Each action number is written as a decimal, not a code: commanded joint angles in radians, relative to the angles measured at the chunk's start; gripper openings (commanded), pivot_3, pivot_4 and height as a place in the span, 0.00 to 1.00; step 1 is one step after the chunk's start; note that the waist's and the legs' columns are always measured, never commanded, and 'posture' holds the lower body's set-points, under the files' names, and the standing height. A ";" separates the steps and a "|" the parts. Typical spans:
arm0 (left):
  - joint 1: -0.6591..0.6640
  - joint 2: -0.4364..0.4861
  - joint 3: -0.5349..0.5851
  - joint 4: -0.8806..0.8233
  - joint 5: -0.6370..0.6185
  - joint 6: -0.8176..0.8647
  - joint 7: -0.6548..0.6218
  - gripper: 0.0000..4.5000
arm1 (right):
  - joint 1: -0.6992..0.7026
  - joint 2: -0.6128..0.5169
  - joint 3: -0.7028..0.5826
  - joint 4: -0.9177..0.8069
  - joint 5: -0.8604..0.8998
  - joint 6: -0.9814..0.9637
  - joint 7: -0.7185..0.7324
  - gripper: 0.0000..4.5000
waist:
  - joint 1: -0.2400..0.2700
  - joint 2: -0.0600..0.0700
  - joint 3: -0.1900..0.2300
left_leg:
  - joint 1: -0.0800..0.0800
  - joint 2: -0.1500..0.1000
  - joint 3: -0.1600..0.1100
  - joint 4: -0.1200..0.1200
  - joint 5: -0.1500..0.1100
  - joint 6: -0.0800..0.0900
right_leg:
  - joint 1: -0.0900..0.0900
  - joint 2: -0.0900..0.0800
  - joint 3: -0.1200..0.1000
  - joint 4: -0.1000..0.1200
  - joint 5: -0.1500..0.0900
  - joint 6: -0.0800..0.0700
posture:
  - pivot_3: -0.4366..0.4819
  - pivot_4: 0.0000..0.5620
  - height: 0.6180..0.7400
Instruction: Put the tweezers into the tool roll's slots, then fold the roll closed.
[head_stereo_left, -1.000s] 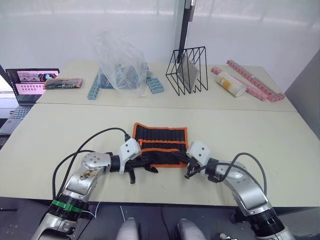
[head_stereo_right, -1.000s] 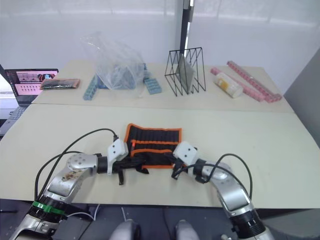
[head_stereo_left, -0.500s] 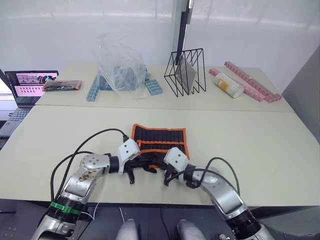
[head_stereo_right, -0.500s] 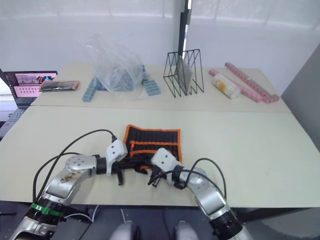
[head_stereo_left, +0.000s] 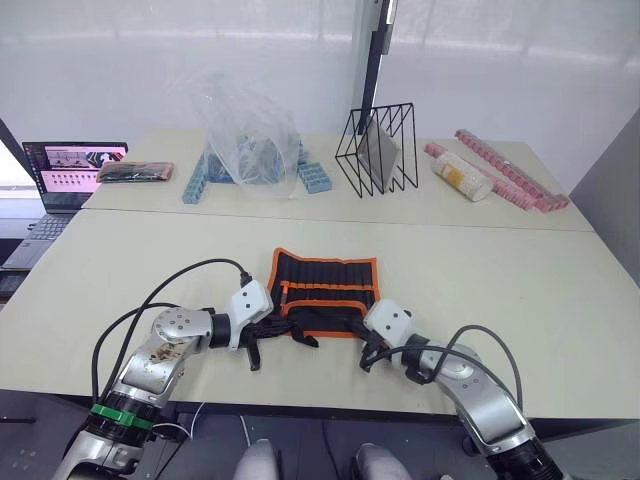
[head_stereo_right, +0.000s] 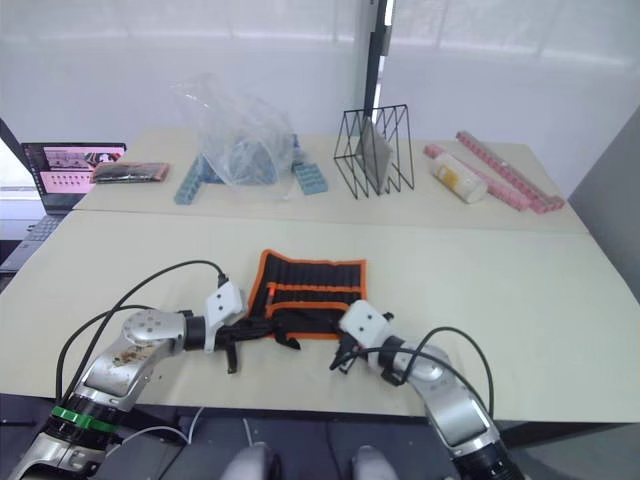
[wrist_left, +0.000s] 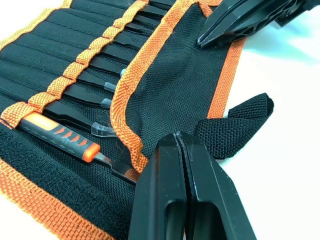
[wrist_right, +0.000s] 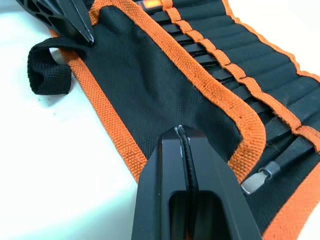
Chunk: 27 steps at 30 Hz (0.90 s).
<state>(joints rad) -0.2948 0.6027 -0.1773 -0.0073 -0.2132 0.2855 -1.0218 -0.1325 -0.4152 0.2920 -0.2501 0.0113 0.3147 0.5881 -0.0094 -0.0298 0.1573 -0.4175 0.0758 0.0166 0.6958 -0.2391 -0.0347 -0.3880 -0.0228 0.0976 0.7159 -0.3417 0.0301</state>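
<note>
Both grippers, left (wrist_left: 182, 150) and right (wrist_right: 184, 145), are shut and empty at the roll's (head_stereo_left: 325, 295) near flap (wrist_left: 175, 90); uneven lifting could spill tweezers (wrist_left: 95, 80).

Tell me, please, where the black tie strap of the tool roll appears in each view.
Left eye view: tie strap, at the tool roll's near edge.
Right eye view: same place.
Left wrist view: folded loop beside the flap.
Right wrist view: loop.
Shared landmark: the orange-edged flap.
</note>
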 joint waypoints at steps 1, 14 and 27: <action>0.010 0.003 -0.014 0.015 0.018 0.006 0.001 0.01 | 0.021 0.014 0.002 -0.019 0.023 0.034 0.011 0.00 | 0.000 0.000 0.000 | 0.000 0.000 0.000 0.000 0.000 0.000 | 0.000 0.000 0.000 0.000 0.000 0.000 | 0.48 0.27 0.58; 0.150 0.080 0.303 -0.337 -0.293 0.192 0.022 0.00 | 0.099 0.028 -0.268 -0.380 0.341 0.279 -0.021 0.19 | -0.007 -0.001 0.002 | -0.007 0.000 -0.004 -0.001 0.000 0.000 | -0.006 0.000 -0.001 0.000 0.000 0.000 | 0.48 0.27 0.58; 0.342 0.119 0.400 -0.447 -0.338 0.234 0.094 0.00 | 0.012 0.085 -0.424 -0.209 0.523 0.741 -0.166 0.64 | -0.009 0.000 0.003 | -0.007 0.000 -0.004 -0.002 0.000 0.000 | -0.004 0.001 -0.001 -0.006 0.000 0.000 | 0.48 0.27 0.58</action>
<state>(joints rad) 0.0446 0.7214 0.2147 -0.4229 -0.5459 0.5317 -0.9413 -0.1009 -0.3404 -0.0937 -0.4673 0.4773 0.9897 0.4346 -0.0185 -0.0296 0.1601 -0.4241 0.0763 0.0131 0.6935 -0.2390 -0.0349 -0.3920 -0.0219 0.0966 0.7102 -0.3419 0.0298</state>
